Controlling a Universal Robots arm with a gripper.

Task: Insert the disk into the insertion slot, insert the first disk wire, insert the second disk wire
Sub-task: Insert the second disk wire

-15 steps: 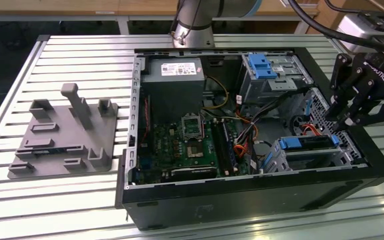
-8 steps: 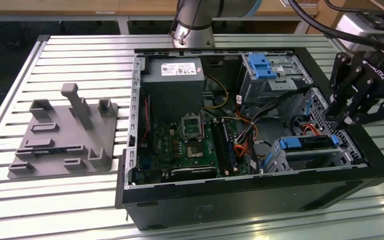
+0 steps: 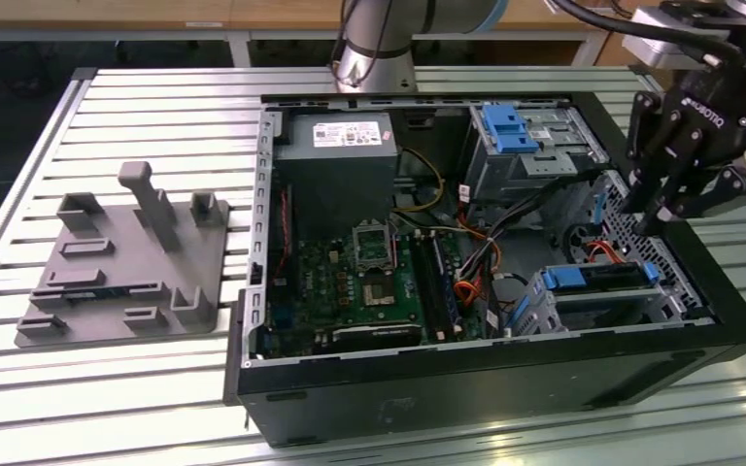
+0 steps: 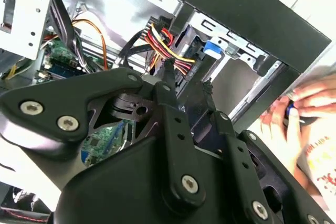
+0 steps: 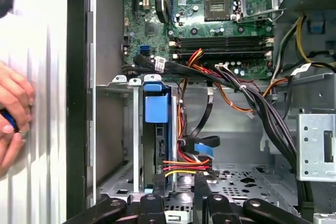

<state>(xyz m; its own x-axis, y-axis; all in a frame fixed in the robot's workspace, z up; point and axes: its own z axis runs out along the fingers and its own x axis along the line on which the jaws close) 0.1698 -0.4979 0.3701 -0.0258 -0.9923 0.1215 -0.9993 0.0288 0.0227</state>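
a wide table (image 3: 152, 87) of ribbed aluminium slats, pale and bright, carries everything here. along its far edge runs a bench (image 3: 114, 12) with a wooden top and white frame, with dark floor under it. on the table lies a black computer case (image 3: 477, 388), its side panel off and its inside open upward. the grey arm (image 3: 376, 39) rises just behind the case. right beside the case, toward the exterior view's left, sits a grey fixture plate (image 3: 101, 291) with upright pegs. inside the case are the power supply (image 3: 334, 175), the green motherboard (image 3: 347, 282) next to it, and a tall grey bay (image 3: 535, 165) with a blue latch (image 3: 509, 126). the insertion slot (image 3: 639, 309), a low perforated silver cage, sits in the corner of the case toward the exterior view's right. the disk (image 3: 596, 280) is seated inside it, its blue carrier showing at the cage mouth. the black gripper (image 3: 645, 218) hangs low at that side of the case, near the slot; whether it is parted or clamped on anything i cannot tell. in the first wrist view a wire bundle (image 5: 186, 167) of red, yellow and black strands crosses right at its tip, just beside the disk. a red cable (image 3: 600, 254) arcs over the disk. outside the case wall a person's hand (image 5: 13, 111) rests on the slats, pinching something small and dark blue.
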